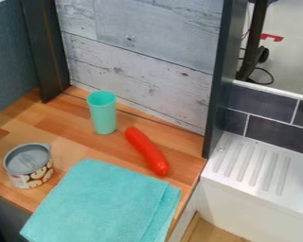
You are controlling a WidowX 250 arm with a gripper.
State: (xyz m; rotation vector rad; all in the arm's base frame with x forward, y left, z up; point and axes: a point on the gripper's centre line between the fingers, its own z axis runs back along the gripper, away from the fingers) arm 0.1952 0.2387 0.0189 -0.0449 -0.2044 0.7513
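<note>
On the wooden counter stands a mint-green cup (103, 113), upright near the back wall. To its right lies a long red sausage-shaped object (146, 151), slanting down toward the right. A metal can (30, 165) with a grey top and a patterned label sits at the counter's left. A folded turquoise cloth (103, 204) covers the front of the counter, close to the sausage-shaped object's lower end and right of the can.
Behind the wooden counter (68, 125) rises a whitewashed plank wall (138, 71), with dark upright posts at both sides. A white ribbed drainboard (252, 165) adjoins on the right, below dark tiles (277, 134).
</note>
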